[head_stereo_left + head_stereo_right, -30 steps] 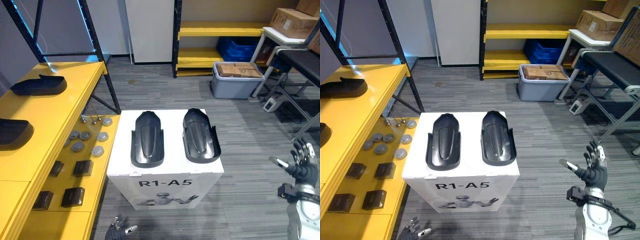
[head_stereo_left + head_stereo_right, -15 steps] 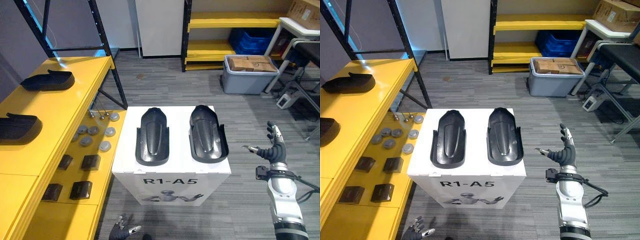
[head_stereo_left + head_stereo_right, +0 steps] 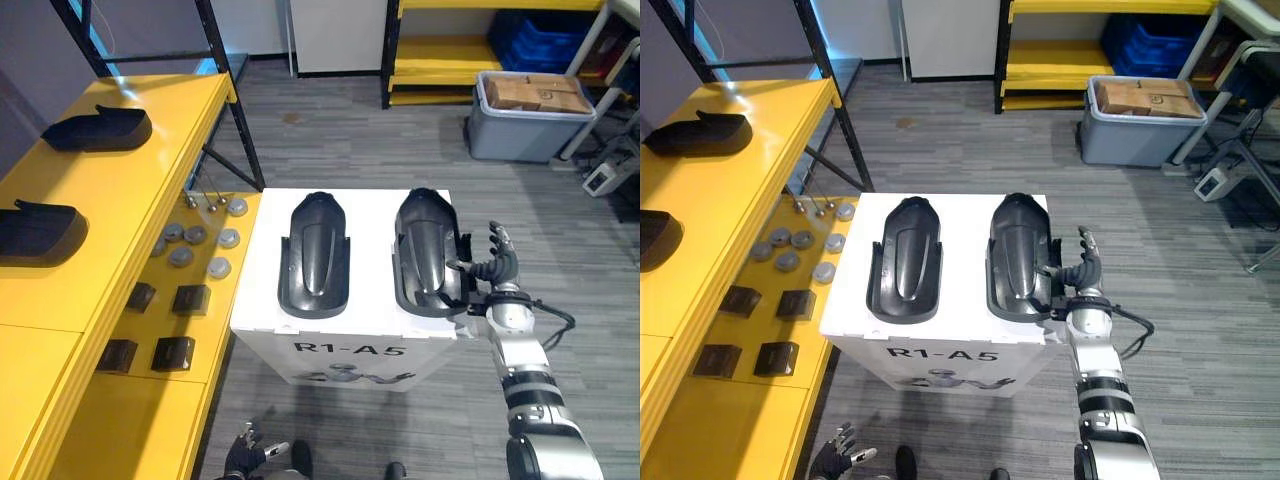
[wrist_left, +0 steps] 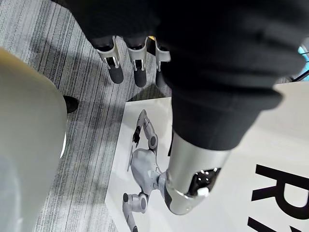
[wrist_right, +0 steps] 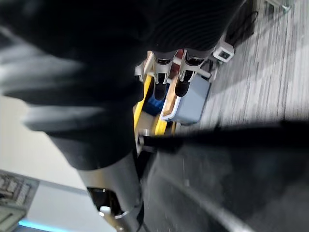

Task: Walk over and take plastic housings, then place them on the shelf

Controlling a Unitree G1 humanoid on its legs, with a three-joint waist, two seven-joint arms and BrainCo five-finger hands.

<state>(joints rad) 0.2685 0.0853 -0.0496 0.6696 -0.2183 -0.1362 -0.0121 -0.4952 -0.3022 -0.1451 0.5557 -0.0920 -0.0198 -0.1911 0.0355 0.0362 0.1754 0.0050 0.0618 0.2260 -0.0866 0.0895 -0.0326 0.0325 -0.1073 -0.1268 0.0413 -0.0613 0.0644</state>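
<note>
Black plastic housing on the robot's right [image 3: 428,250], a long shell-shaped cover, lies flat on a white cardboard box [image 3: 371,262]. Beside it lies its twin, the black plastic housing on the robot's left [image 3: 315,262]. The two lie parallel and apart, so each has an outer rim free to reach.

The right hand [image 3: 492,272] is at the outer rim of the right one. Its fingers are straight, spread and pointing up, and the thumb is turned toward the housing's side wall. I cannot tell whether it touches the wall or is just beside it. Nothing is gripped; the spread looks set to span the wall before closing on it. The left hand [image 3: 247,458] hangs low in front of the box, fingers relaxed and empty, well apart from both housings.

On the robot's left runs a yellow metal shelf [image 3: 150,190]. A far shelved housing [image 3: 97,128] and a near shelved housing [image 3: 40,232] lie on its top level with bare room around them, so that is likely the destination. A lower level carries grey round discs [image 3: 195,235] and small black blocks [image 3: 190,298]. The pick-up seems only just beginning.
</note>
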